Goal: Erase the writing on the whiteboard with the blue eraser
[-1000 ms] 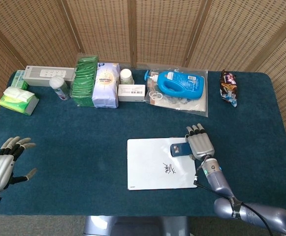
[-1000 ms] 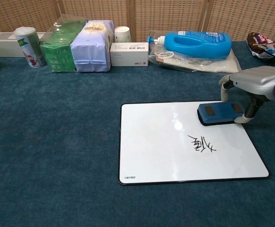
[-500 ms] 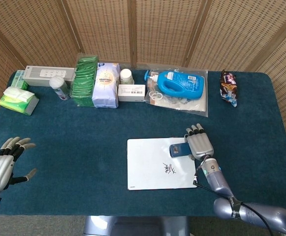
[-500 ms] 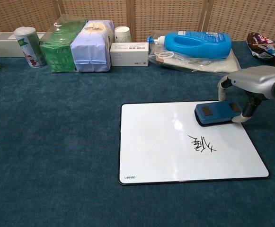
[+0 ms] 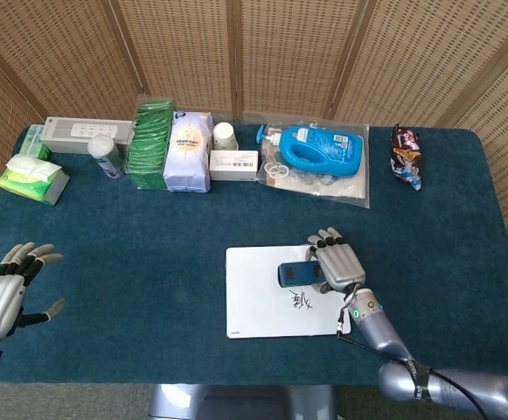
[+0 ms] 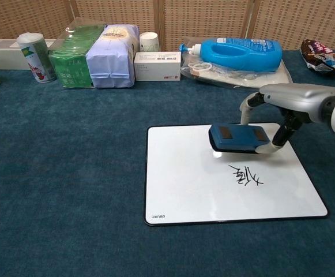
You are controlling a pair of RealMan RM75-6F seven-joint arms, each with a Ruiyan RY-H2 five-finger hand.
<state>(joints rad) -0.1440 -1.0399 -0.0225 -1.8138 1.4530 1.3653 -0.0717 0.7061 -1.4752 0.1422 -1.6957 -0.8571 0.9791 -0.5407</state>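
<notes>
Blue eraser (image 6: 238, 138), pinched across its width by the right hand (image 5: 337, 265) fingers (image 6: 249, 106), hangs over the whiteboard (image 6: 179, 190) just beyond the writing (image 6: 245, 175), which lies nearer the robot; left hand (image 5: 4, 293) idles spread, far off

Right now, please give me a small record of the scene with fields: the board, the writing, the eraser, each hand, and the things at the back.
board: white rectangular whiteboard lying flat on the dark blue table cloth
writing: black marks on the board's right half, not erased
eraser: blue block eraser, above the writing, near the board's far edge
right hand: right hand grips the eraser with its fingers
left hand: left hand holds nothing, fingers apart, near the table's left edge
back row: blue plastic bottle, white paper cup, green packet
</notes>
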